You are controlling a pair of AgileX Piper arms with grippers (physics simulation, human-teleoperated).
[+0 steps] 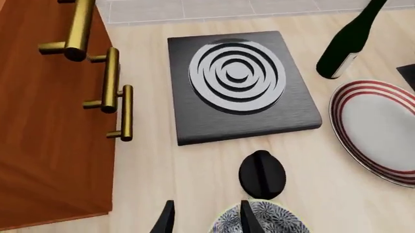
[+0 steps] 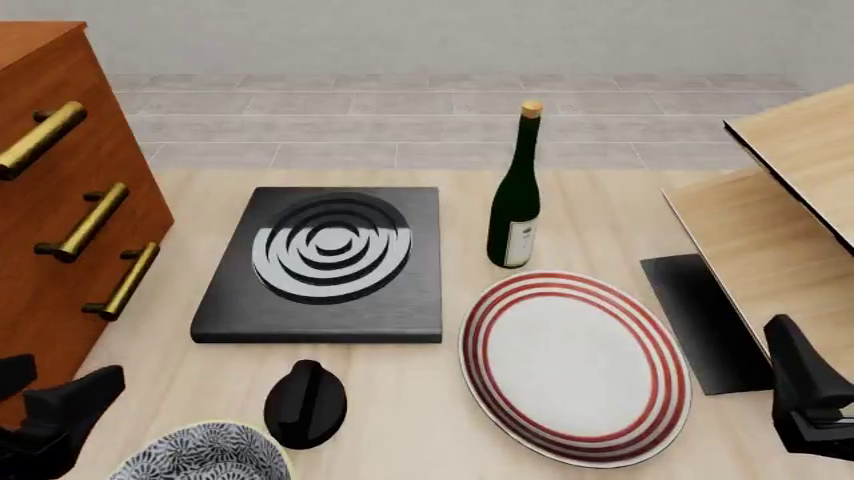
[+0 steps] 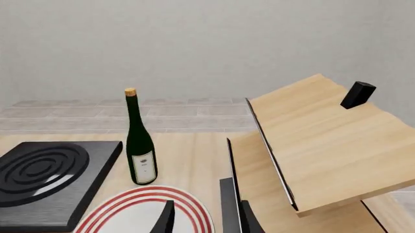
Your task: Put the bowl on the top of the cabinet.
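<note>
Bowl (image 2: 200, 455) sits upright at the near-left corner of the desk (image 2: 441, 410), mouth up; being round it has no long axis, and the front view's lower edge cuts off its near part. One cabinet (image 2: 54, 250) stands just left of it, its drawer front with three brass handles (image 2: 83, 222) facing right, its top edge at the far-left corner of the view. The left tool (image 1: 204, 218) hangs above the bowl's near-left side with its two fingers spread and nothing between them. One black knob-like object (image 2: 306, 402) lies just right of the bowl. Beyond it rests one black hob plate (image 2: 327, 262), and between hob and cabinet runs a strip of bare desk. One red-ringed plate (image 2: 577, 365) and one wine bottle (image 2: 515, 200) stand farther right. The right tool (image 3: 204, 218) hovers near the plate's right edge, fingers parted and empty, beside pale-wood furniture (image 3: 324, 141).
</note>
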